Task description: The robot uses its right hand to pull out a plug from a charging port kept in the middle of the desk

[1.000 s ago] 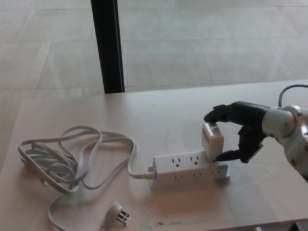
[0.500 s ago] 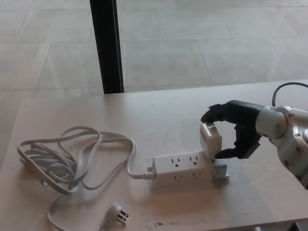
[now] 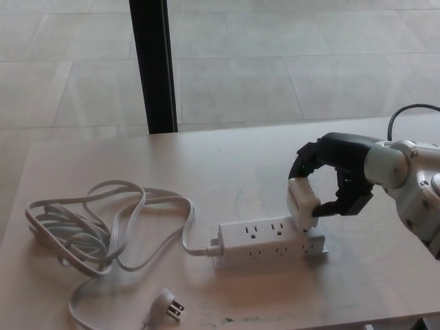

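I have the right robot hand (image 3: 328,180) clamped on the white plug (image 3: 302,203), fingers over its top, thumb at its right side. The plug sits tilted at the right end of the power strip (image 3: 269,242), base touching the strip; whether the prongs are free I cannot tell. Step in hand: extraction. Next I judge a straight upward pull, with the strip likely to lift. Left hand not visible.

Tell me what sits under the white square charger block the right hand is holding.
The white charger block, gripped by the black right hand, stands over the right end of the white power strip. Its prongs and the outlet beneath are covered, so whether they are seated can't be seen.
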Controlling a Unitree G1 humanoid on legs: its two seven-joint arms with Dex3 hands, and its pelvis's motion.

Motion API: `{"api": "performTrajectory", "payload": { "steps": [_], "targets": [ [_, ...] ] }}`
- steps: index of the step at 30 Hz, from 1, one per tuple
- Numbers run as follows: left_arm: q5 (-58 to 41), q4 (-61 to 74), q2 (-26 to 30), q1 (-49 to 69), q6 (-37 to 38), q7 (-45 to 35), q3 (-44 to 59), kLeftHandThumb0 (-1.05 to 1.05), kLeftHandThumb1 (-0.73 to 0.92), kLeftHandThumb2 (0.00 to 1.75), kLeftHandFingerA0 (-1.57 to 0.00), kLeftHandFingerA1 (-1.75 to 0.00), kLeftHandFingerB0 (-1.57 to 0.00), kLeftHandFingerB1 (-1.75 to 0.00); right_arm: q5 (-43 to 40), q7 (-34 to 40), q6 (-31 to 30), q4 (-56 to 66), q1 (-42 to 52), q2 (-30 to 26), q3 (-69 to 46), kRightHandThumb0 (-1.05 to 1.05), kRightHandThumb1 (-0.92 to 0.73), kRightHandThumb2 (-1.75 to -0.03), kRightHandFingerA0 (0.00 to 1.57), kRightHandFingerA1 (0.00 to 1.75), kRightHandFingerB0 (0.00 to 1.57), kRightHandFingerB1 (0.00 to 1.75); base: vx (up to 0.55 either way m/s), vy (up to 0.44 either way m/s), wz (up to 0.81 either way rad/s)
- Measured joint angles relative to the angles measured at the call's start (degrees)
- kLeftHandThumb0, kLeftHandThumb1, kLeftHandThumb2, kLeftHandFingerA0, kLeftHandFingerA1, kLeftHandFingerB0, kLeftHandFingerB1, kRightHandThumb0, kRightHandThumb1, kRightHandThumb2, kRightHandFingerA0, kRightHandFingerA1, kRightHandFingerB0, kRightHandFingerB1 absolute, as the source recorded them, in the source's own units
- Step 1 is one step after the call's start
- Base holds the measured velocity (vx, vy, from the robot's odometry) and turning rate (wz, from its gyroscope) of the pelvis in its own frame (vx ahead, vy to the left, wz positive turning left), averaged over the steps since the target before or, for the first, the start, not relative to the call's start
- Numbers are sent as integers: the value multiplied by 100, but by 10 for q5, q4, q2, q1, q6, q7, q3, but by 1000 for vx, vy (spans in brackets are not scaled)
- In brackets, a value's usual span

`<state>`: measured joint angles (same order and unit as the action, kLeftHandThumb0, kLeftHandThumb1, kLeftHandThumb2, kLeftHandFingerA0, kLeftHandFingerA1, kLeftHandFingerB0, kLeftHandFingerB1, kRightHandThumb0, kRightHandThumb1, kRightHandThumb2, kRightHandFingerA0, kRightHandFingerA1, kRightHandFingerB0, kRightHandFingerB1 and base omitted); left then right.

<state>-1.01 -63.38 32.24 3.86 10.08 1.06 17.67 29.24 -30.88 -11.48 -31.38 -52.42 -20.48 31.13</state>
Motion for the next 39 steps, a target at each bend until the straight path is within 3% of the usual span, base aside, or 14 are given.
{"api": "performTrajectory", "payload": {
  "steps": [1,2,3,4,5,6,8,12,14,15,19,20,26,39],
  "targets": [
    [0,0,0,-1,0,0,-1,-62,65,61,-83,-79,-69,-50,2,-1,3,-1,-1,0,1,-43,-43,-87,74,98,86,73,0,0,0],
    [0,1,0,-2,0,0,-2,-62,64,61,-85,-82,-68,-50,4,-1,6,-3,-4,0,4,-42,-42,-87,76,98,86,74,0,0,0],
    [0,2,0,-3,0,0,-3,-62,64,60,-88,-83,-69,-49,7,-2,8,-6,-8,0,8,-41,-53,-57,66,97,98,59,0,0,0],
    [1,3,0,-4,0,0,-4,-62,64,60,-87,-79,-70,-51,9,-3,9,-9,-12,1,11,-42,-40,-85,75,97,87,73,0,0,0],
    [1,2,1,-7,0,1,-5,-62,64,60,-87,-79,-70,-51,12,-5,9,-15,-18,5,15,-42,-40,-85,75,97,87,73,0,0,0],
    [1,2,1,-10,0,1,-6,-62,64,60,-85,-72,-71,-52,15,-6,9,-20,-22,8,18,-40,-54,-56,63,92,98,59,0,0,0],
    [1,0,3,-14,0,1,-7,-62,65,60,-86,-73,-72,-52,19,-7,8,-26,-27,15,21,-40,-52,-56,53,68,99,59,0,0,0],
    [3,3,6,-14,0,3,-12,-63,69,60,-87,-70,-65,-47,26,-8,6,-34,-35,25,24,-37,-57,-62,77,146,101,63,0,0,0],
    [3,3,8,-15,0,5,-15,-63,69,61,-88,-75,-66,-47,31,-8,5,-40,-39,28,31,-33,-57,-61,77,142,100,63,0,0,0],
    [3,3,8,-16,0,6,-15,-64,68,61,-91,-78,-66,-48,34,-8,5,-41,-41,29,33,-39,-40,-86,74,98,87,75,0,0,0],
    [3,2,8,-16,0,7,-15,-64,69,61,-88,-74,-66,-51,45,-7,-1,-35,-39,32,39,-40,-41,-87,74,100,85,75,0,0,0],
    [3,2,8,-16,0,7,-16,-64,69,61,-89,-75,-67,-51,48,-7,-3,-31,-37,32,40,-34,-55,-59,61,91,92,62,0,0,0],
    [3,2,8,-14,0,7,-15,-65,69,61,-93,-82,-63,-47,70,-4,-19,-7,-27,34,47,-35,-60,-61,74,160,66,52,0,0,0],
    [2,5,8,-6,0,8,-14,-64,70,61,-90,-73,-63,-47,110,3,-37,5,-12,49,69,-41,-54,-57,72,124,68,50,0,0,0]
  ]
}}
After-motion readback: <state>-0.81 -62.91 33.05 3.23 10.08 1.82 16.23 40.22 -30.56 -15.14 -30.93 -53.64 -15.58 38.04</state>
